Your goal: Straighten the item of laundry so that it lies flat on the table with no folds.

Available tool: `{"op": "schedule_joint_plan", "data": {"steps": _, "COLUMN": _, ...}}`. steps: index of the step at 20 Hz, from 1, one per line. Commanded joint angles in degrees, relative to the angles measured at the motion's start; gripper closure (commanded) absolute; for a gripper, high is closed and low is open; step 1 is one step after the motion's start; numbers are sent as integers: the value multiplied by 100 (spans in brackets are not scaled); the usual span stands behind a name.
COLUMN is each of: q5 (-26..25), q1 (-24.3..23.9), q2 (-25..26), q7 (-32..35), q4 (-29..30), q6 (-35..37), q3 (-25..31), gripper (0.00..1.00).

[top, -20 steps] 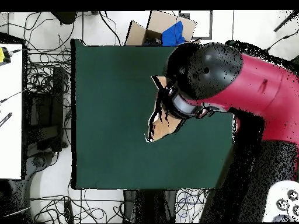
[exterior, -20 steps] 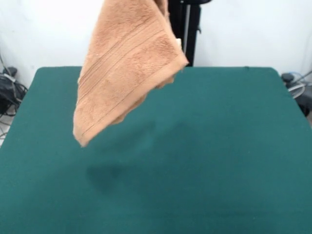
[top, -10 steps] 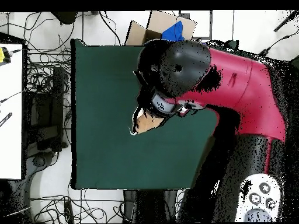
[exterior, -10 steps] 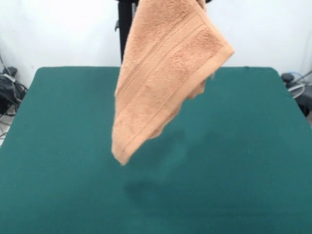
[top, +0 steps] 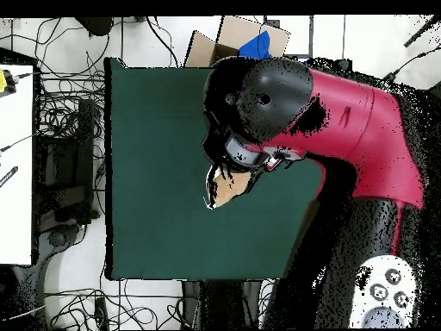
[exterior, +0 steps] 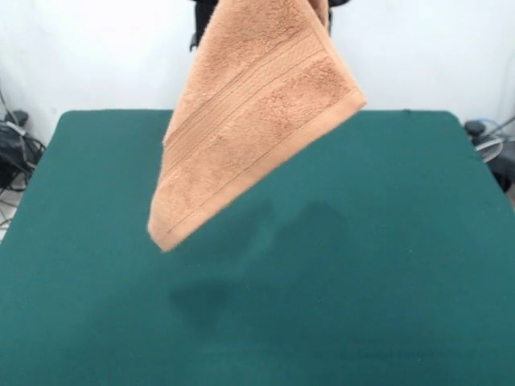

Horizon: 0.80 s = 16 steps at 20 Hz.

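Note:
The item of laundry (exterior: 257, 121), a peach-orange terry towel with woven bands, hangs in the air above the far half of the green table (exterior: 402, 241). Its top runs out of the picture at the upper edge, where the gripper holds it; only dark bits of a stand behind the table show beside the cloth there. The towel slants, with its lowest corner (exterior: 163, 244) pointing down left, clear of the table, and its shadow lying below. From overhead, the red and black arm (top: 344, 112) covers most of the towel (top: 222, 188), leaving a small peach sliver over the table (top: 155, 155).
Beyond the table's far edge in the overhead view stands a cardboard box (top: 245, 43) with something blue in it. Tangled cables (top: 69, 155) and a white bench (top: 17, 164) lie to the left. More cables (exterior: 12, 145) sit beside the table.
The hanging towel has swung: right between the first two moments, then back left in the front view. Its lowest corner now sits further left and slightly higher.

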Motion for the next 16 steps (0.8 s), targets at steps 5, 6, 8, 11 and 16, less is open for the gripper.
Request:
{"op": "schedule_joint_plan", "data": {"steps": 5, "q5": 204, "q1": -171, "q2": 294, "q7": 164, "q4": 133, "q6": -74, "q3": 462, "gripper": 100}}
{"op": "schedule_joint_plan", "data": {"steps": 6, "q5": 211, "q1": -175, "q2": 288, "q7": 155, "q4": 140, "q6": -67, "q3": 465, "gripper": 100}}
{"op": "schedule_joint_plan", "data": {"steps": 8, "q5": 213, "q1": -184, "q2": 272, "q7": 129, "q4": 168, "q6": -74, "q3": 471, "gripper": 100}}
{"op": "schedule_joint_plan", "data": {"steps": 11, "q5": 246, "q1": -183, "q2": 245, "q7": 191, "q4": 204, "q6": -88, "q3": 440, "gripper": 0}}
{"op": "schedule_joint_plan", "data": {"steps": 16, "q5": 317, "q1": -125, "q2": 192, "q7": 397, "q4": 258, "q6": -111, "q3": 383, "gripper": 0}}
